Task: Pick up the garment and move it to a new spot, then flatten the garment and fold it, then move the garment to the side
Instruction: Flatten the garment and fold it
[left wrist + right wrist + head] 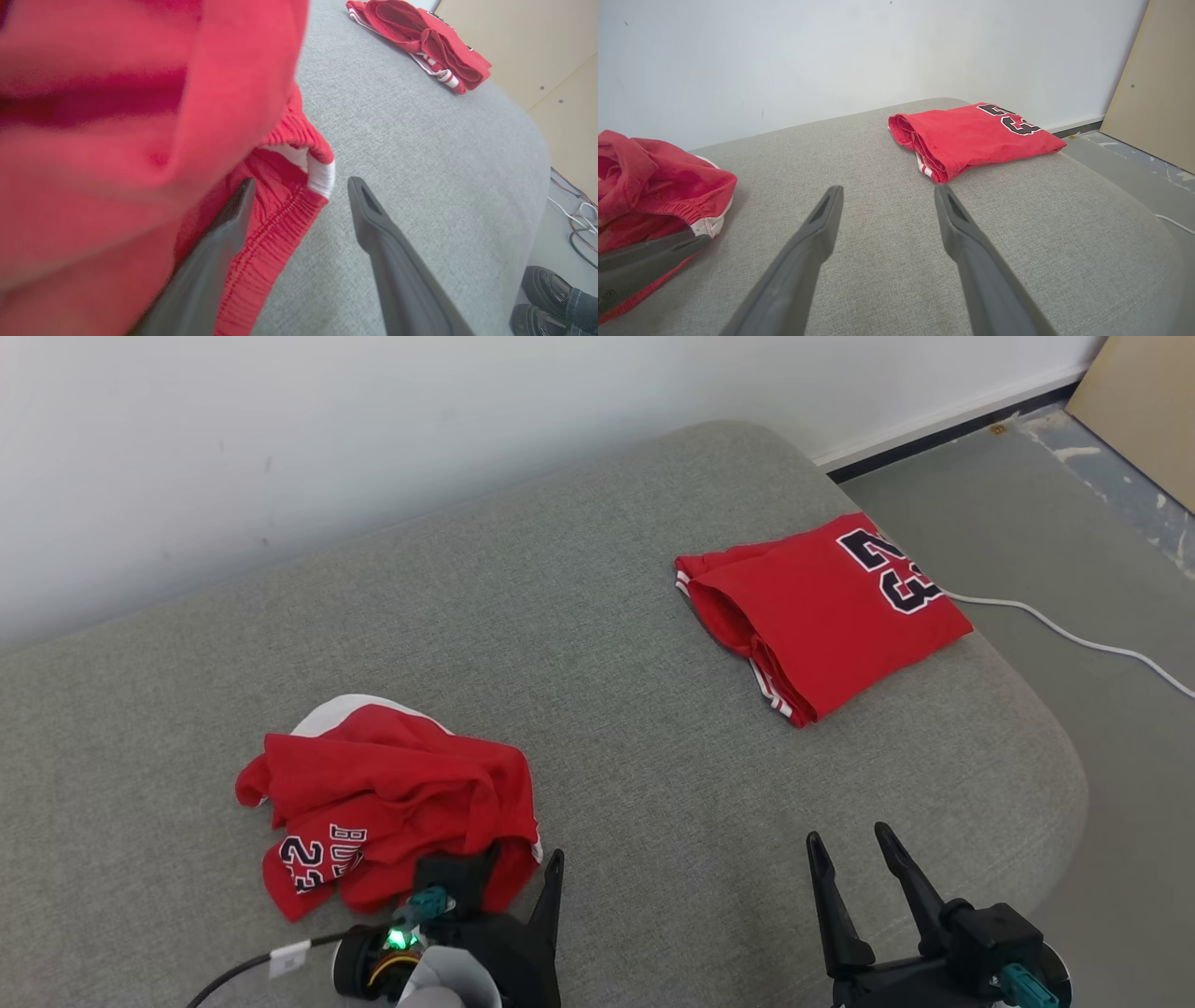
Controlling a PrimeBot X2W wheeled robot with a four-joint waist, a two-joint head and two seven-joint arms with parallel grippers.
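The crumpled red garment is lying near-left on the grey cushion. The left pincer is standing spread around its waistband edge. Judging by that, it should be reaching deeper before closing. The right pincer is hovering spread, empty.

A grey fabric couch with rounded corners carries two pieces of clothing, well apart, with bare cloth between them; a crumpled red garment, white at one edge and printed with 23, lies heaped near the front left; a folded red garment, also printed with 23, lies flat at the far right, reaching the couch's edge.
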